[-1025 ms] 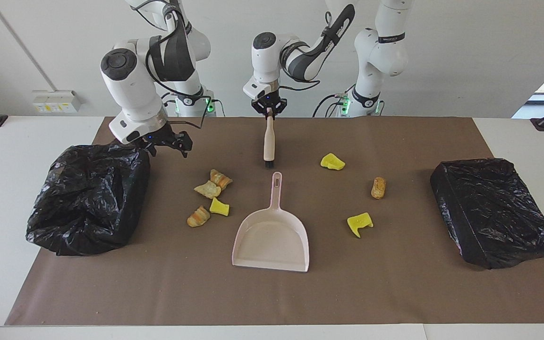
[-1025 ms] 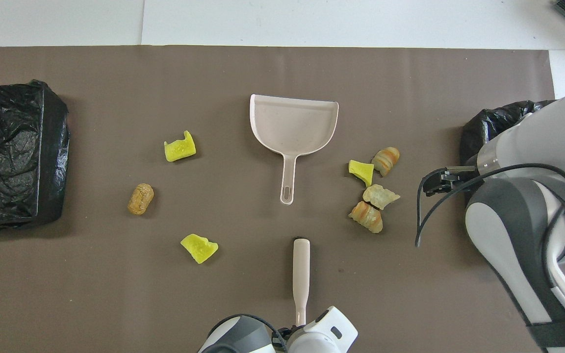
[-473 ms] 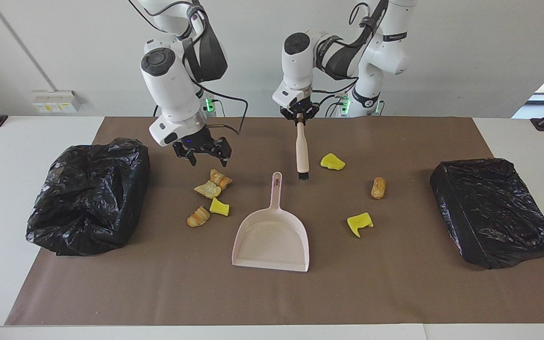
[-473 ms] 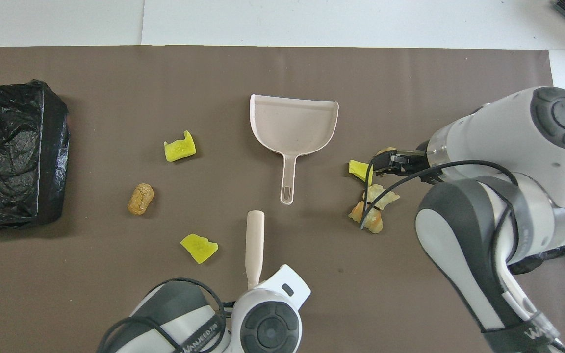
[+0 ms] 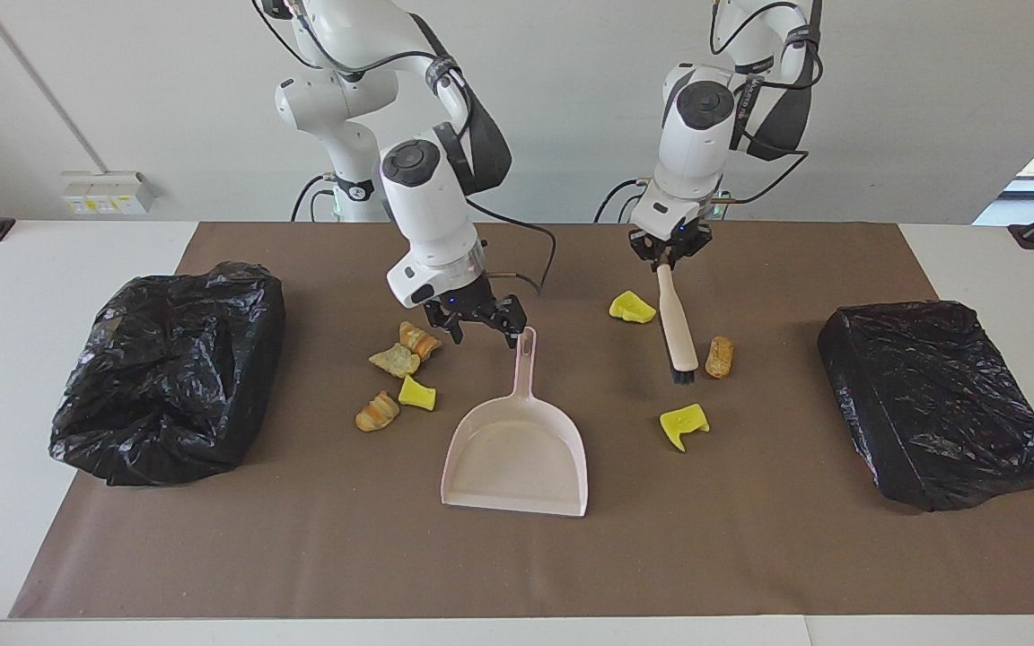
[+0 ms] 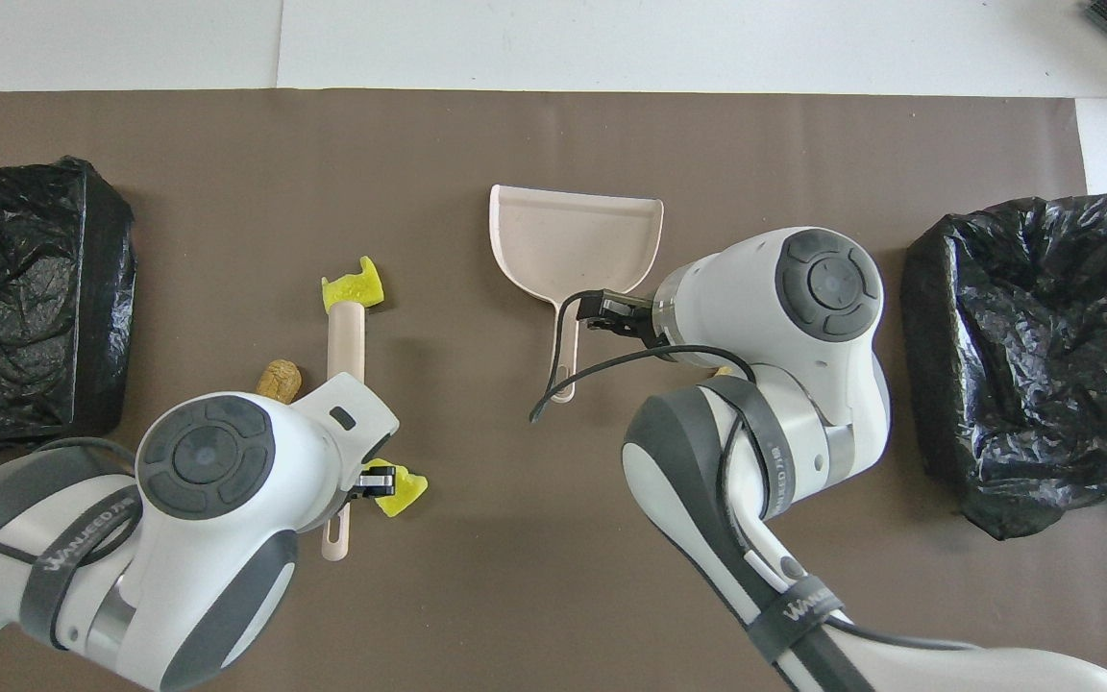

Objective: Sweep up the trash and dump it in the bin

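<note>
Left hand (image 5: 668, 258) is clamping the thin end of the beige plastic hand brush (image 5: 677, 325), hanging it tilted, black bristles down, just beside the golden-brown pastry lump (image 5: 719, 356) toward the left arm's end of the worktop (image 5: 750, 556).

Right hand (image 5: 477, 325) is hovering with fingers apart over the handle tip of the pale pink plastic dustpan (image 5: 517, 453), not touching it yet, I'd say.

Trash is lying loose on the brown mat (image 5: 302, 538). Taking the dustpan as clock centre in the facing view: four bits clustered at about 10 o'clock, two striped pastry lumps (image 5: 419, 339), a pale flaky one (image 5: 394, 360) and a yellow spongy wedge (image 5: 416, 393); the other three sitting between 1 and 3 o'clock, a yellow wedge (image 5: 632, 308), the pastry lump by the brush and a notched yellow wedge (image 5: 684, 425).

Handling, my read: bits are looking light and soft, sponge squashy, pastry crumbly, likely rolling or skidding under bristles, so gentle low strokes. Dustpan is looking stiff, smooth and light; grip mid-handle, not the pan rim.

Two crinkly black bag-lined bins: an open one (image 5: 167, 368) at 9 o'clock, a boxy one (image 5: 939, 399) at 3 o'clock.
</note>
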